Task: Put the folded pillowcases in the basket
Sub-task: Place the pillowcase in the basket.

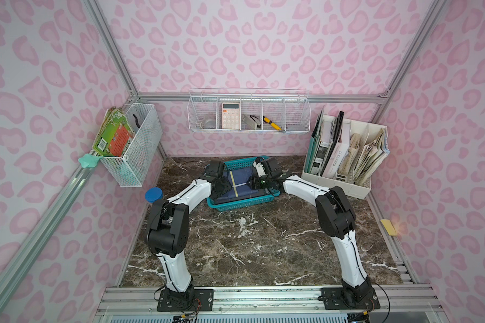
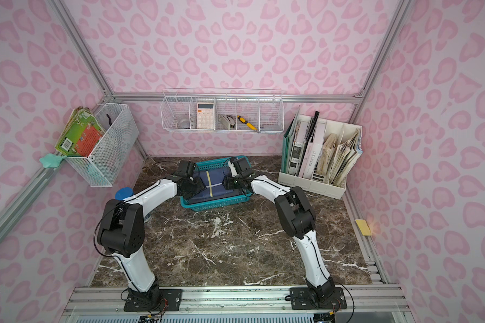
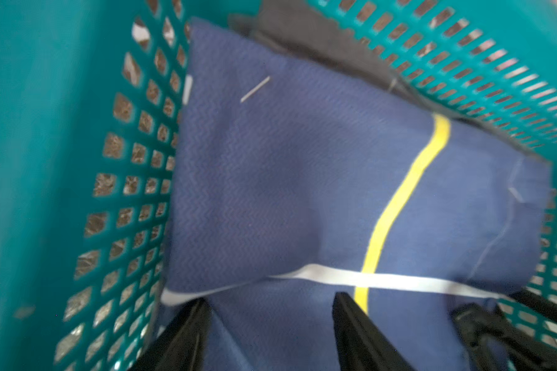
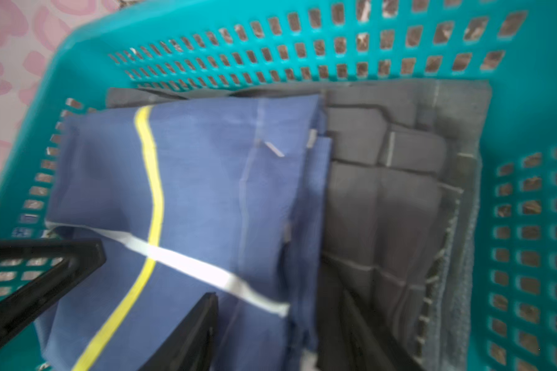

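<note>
Starting at the near edge, both arm bases sit bolted to the rail, and the marble table (image 1: 235,246) between them carries nothing that bears on the task. Further in, the two arms lean inward and meet over the basket (image 1: 240,206), which stands towards the back of the table. The folded pillowcase (image 1: 240,184), navy with a yellow stripe and a white stripe crossing it, lies inside the basket on top of a grey cloth (image 4: 383,192). The left gripper (image 3: 270,298) is over the pillowcase's left end and the right gripper (image 4: 278,298) over its right end, so neither arm is nearer than the other. In both wrist views the fingers stand apart with flat fabric directly below the gap; no fold is pinched, and I judge both to be released. The arms cover the pillowcase's ends, but its long axis appears to run left to right along the basket's length. The yellow stripe points near to far across it. Placement looks complete. The remaining move would be a straight lift, since the cloth is right beneath the fingertips and a sideways exit could drag it or catch the lattice wall. Beyond the basket, well apart, stand the white file organiser (image 1: 339,181) and the wire shelf (image 1: 249,112) on the back wall.
</note>
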